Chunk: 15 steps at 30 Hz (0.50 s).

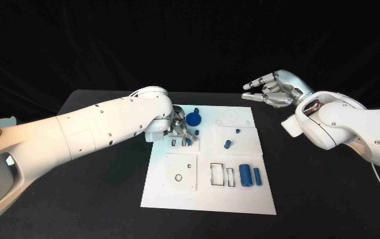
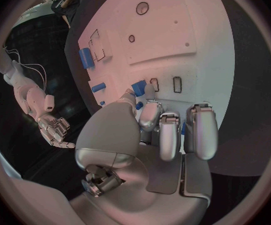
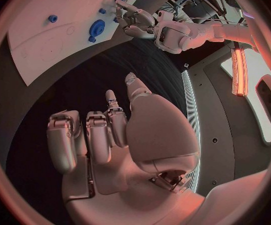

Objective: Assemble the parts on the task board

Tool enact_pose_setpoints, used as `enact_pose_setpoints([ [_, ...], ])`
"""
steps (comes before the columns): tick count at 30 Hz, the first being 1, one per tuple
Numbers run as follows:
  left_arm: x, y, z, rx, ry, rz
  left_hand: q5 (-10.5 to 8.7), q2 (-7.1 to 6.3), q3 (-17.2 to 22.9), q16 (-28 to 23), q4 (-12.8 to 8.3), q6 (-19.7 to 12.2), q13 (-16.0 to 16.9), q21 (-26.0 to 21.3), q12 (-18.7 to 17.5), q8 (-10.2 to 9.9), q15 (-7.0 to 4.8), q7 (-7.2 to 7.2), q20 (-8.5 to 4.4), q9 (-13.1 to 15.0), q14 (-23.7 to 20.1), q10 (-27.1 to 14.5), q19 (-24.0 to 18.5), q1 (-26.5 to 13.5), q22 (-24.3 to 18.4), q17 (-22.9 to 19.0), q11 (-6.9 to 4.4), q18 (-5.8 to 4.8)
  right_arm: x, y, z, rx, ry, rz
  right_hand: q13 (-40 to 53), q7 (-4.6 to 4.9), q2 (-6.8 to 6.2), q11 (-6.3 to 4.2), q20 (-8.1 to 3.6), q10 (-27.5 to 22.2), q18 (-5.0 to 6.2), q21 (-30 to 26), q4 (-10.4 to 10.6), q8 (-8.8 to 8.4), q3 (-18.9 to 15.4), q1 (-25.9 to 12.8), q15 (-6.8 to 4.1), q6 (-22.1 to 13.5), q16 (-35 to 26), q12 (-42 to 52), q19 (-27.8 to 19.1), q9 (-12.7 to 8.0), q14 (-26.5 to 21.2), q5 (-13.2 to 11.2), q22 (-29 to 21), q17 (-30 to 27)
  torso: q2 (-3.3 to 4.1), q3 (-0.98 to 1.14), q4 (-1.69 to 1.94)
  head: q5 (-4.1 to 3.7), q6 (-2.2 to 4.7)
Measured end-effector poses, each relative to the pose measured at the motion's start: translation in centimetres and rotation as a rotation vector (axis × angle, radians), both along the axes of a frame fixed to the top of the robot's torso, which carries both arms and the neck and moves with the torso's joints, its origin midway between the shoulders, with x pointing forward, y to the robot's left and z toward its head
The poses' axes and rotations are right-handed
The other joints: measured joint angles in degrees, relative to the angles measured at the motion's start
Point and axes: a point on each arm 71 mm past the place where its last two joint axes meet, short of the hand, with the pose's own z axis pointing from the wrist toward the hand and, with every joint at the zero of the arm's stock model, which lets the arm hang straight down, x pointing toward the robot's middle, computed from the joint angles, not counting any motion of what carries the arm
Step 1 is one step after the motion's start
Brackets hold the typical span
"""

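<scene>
- Board (image 1: 207, 192) lies flat at table centre, within reach of both arms.
- Left hand (image 1: 175, 131) reaches down onto the board's far-left area, fingers at a small part (image 2: 138, 87); grasp cannot be confirmed.
- Right hand (image 1: 272, 92) hovers off-board, empty, fingers apart, clearing the workspace.
- Gear (image 1: 193, 120) sits just beside the left hand.

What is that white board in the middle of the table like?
The task board is a flat white plate, matte, lying on the black table. Thin black outlines mark round and rectangular slots on it. Small blue parts lie or stand on it, including a round one near the far edge. The left hand reaches down onto its far left part; the right hand hovers off it.
</scene>
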Motion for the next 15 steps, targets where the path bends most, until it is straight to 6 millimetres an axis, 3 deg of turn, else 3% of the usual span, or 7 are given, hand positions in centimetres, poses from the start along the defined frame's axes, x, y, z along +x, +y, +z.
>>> enact_pose_setpoints([
  [3,-0.03,-0.12,0.01,-0.001,0.000,-0.002,0.05,-0.31,3.1,0.0,-0.4,-0.1,0.2,0.0,0.0,0.0,-0.05,-0.12,0.00,0.1,0.1,0.0,0.0,2.0,0.0,0.0,0.00,0.00,0.01,0.03,-0.02,0.000,0.001,0.001,0.0,0.00,0.00,0.00,0.00,0.0,0.00,0.0,0.0,0.00,0.0,0.0,0.00,0.0,0.0,0.0,0.0,0.0,0.0,0.0,0.0,0.0,0.02,-0.03,0.02,-0.01,-0.10],
  [10,-0.03,-0.30,0.14,-0.009,-0.003,-0.002,3.93,-2.12,11.4,0.0,-3.2,-1.0,0.8,0.0,-0.3,-1.0,-0.26,0.20,-0.22,0.1,-0.1,0.3,0.2,6.7,0.0,0.0,-0.31,0.01,0.04,0.11,-0.06,0.000,0.002,0.004,0.0,0.00,0.00,0.00,0.00,0.0,0.00,0.0,0.0,0.00,0.0,0.0,0.00,0.0,0.0,0.0,0.0,0.0,0.0,0.0,0.0,0.0,0.03,-0.05,0.07,-0.04,-0.30],
  [15,-0.03,-0.22,0.07,-0.017,-0.003,0.007,7.10,-4.09,15.3,0.0,0.2,-1.3,1.0,0.3,-0.7,-1.4,-0.24,0.41,-0.21,0.5,-0.2,0.3,0.2,9.2,0.0,0.0,-0.30,0.00,0.06,0.15,-0.09,0.000,0.003,0.005,0.0,0.00,0.00,0.00,0.00,0.0,0.00,0.0,0.0,0.00,0.0,0.0,0.00,0.0,0.0,0.0,0.0,0.0,0.0,0.0,0.0,0.0,0.03,-0.05,0.13,-0.08,-0.34],
])
